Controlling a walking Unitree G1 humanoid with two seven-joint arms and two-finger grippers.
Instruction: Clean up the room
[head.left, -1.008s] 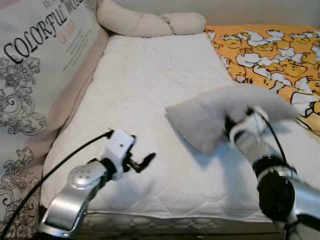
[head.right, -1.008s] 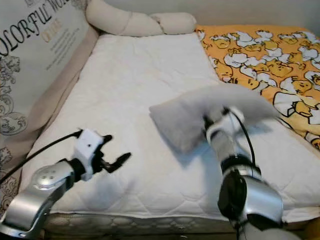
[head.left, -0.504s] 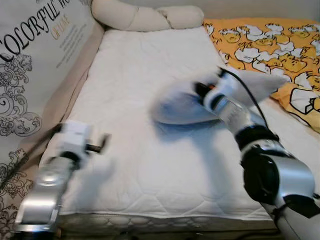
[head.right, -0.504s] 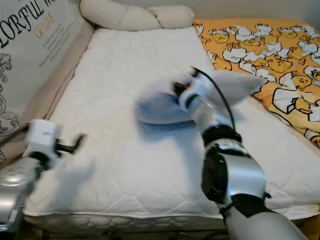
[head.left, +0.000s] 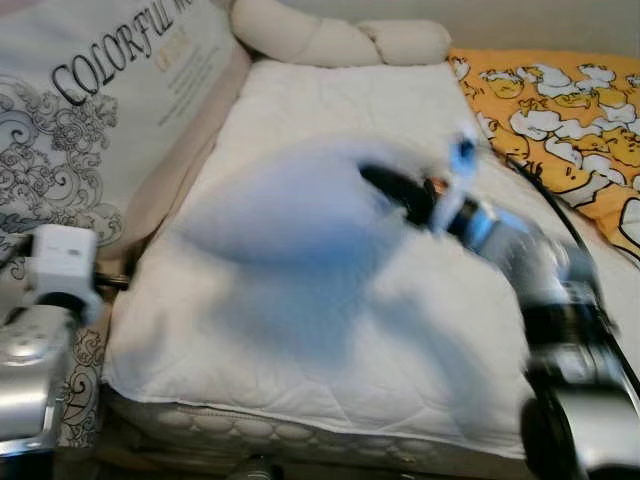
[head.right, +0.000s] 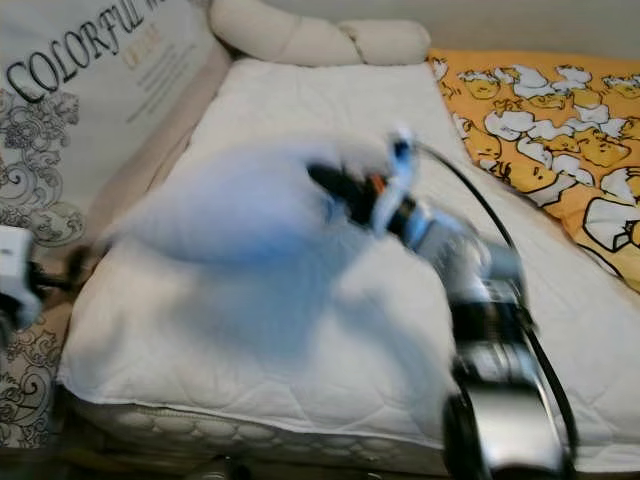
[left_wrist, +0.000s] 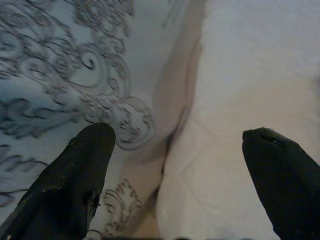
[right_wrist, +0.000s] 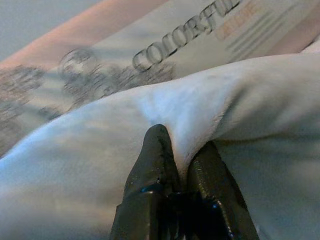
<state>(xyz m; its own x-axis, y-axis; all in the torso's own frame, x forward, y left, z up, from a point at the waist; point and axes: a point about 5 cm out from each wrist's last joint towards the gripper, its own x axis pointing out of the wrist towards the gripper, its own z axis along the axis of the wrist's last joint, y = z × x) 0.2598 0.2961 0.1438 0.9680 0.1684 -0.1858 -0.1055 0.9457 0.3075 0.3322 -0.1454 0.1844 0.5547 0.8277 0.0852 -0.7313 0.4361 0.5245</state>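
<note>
right gripper pinches a motion-blurred pillow above the mattress.

Soft, even daylight; the pillow and right arm smear with heavy motion blur, wrist views sharper.

White mattress, grey pillow, orange duck-print blanket

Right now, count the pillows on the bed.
2. A grey pillow, blurred, is held over the mattress by the right gripper; a cream knotted pillow lies at the bed's head. More may be hidden outside the views.
</note>
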